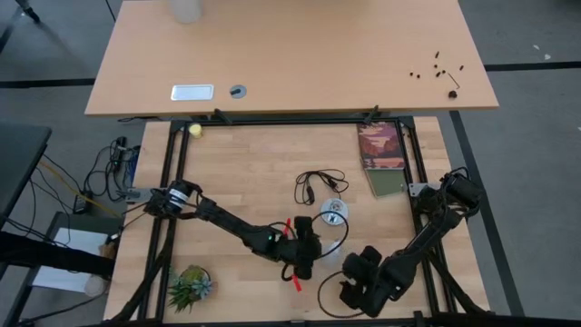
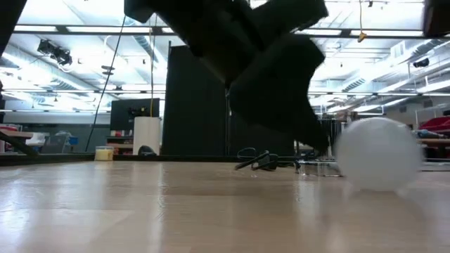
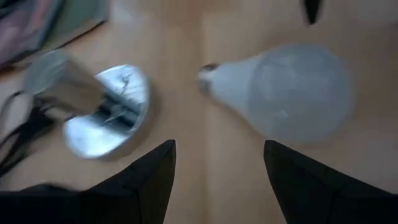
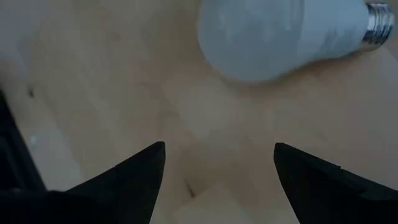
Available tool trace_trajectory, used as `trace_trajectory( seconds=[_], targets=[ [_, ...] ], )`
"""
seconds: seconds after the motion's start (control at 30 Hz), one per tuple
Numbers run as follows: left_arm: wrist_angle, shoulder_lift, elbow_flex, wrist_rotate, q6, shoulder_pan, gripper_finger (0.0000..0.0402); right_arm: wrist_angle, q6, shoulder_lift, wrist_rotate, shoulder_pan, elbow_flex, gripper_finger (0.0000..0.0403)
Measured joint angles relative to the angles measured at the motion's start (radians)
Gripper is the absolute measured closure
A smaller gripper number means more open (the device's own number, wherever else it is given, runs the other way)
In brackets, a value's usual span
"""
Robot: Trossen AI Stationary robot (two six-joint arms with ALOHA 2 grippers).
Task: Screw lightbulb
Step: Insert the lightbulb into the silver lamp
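While the lightbulb [image 3: 292,93] is lying on its side on the bare wood of the table [image 1: 236,173], it is being touched by neither arm. Its silvery screw base is being pointed toward the round silvery socket disc [image 3: 109,112], which is resting just beside it with a black cord [image 1: 318,184] looping away from it. The left tool [image 3: 214,180] is being held just short of the bulb and the socket, its fingers [image 3: 146,180] spread apart with nothing between them. The right tool [image 4: 217,180] is being held near the bulb's rounded end from the other side, its fingers [image 4: 130,177] likewise parted and gripping nothing. In the low view the bulb is being seen as a white globe sitting on the table at the right, with a dark arm hanging beside it. A small potted plant [image 1: 189,286] is standing near the table's front left corner, and a book [image 1: 381,150] is lying toward the back right.
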Motion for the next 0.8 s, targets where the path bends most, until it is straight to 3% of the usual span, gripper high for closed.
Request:
trace_trajectory(
  seconds=[0.23,0.63,0.8],
  targets=[
    [0.130,0.005,0.000,0.160,0.087,-0.001,0.0154,-0.022,0.132,0.000,0.113,0.041,-0.010,0.0094],
    [0.121,0.006,0.000,0.139,0.072,-0.001,0.0154,-0.068,0.217,0.000,0.148,0.019,-0.010,0.0094],
    [0.103,0.006,0.000,0.187,0.080,-0.001,0.0154,-0.069,0.198,0.000,0.155,0.026,-0.007,0.0094]
  ],
)
